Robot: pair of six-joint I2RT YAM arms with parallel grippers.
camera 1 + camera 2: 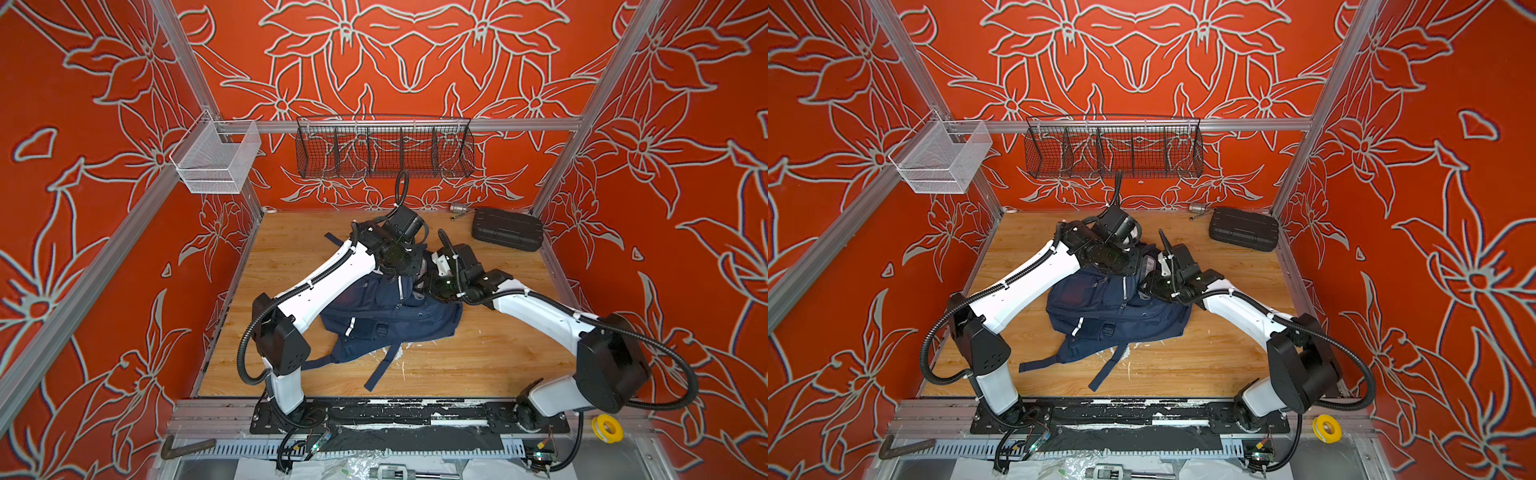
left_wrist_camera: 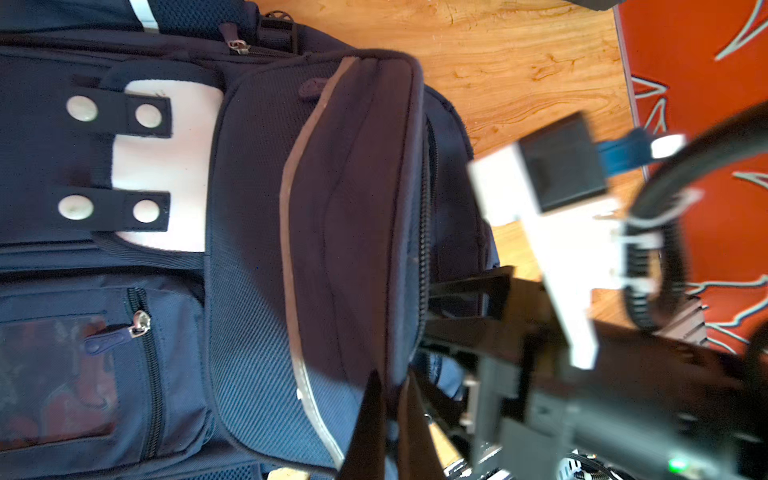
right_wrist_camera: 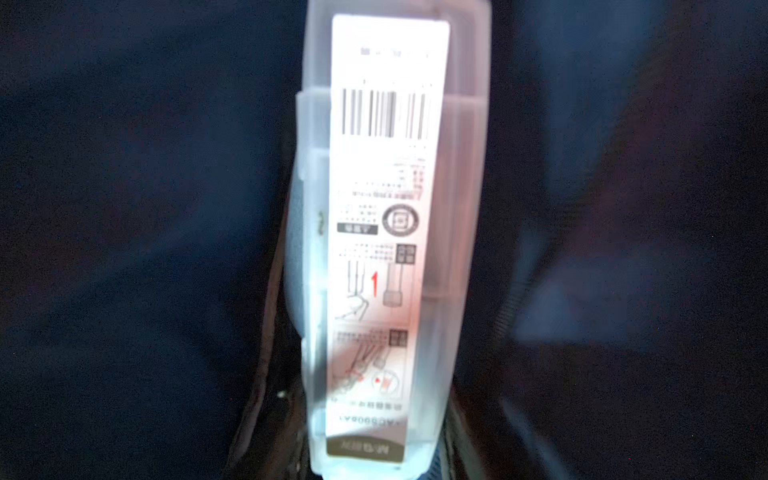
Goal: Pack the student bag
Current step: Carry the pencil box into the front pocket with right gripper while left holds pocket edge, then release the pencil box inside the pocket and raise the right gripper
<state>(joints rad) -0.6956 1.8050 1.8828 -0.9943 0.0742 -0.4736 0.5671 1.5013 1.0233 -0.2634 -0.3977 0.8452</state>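
The student bag (image 1: 390,320) (image 1: 1113,316), a navy backpack with grey stripes, lies in the middle of the wooden floor. Over its far end my left gripper (image 2: 392,376) is shut, pinching the edge of the bag's top flap (image 2: 353,208) between its dark fingers. My right gripper (image 3: 374,436) is shut on a translucent plastic box (image 3: 386,208) with a white barcode label. The box points into the bag's dark inside (image 3: 124,208). In both top views the two wrists meet over the bag's far right corner, and both sets of jaws are hidden under them.
A black ribbed case (image 1: 508,228) and a small metal tool (image 1: 457,208) lie at the back right. A black wire basket (image 1: 384,151) and a white mesh basket (image 1: 216,162) hang on the rail. Loose straps (image 1: 382,370) trail toward the front edge.
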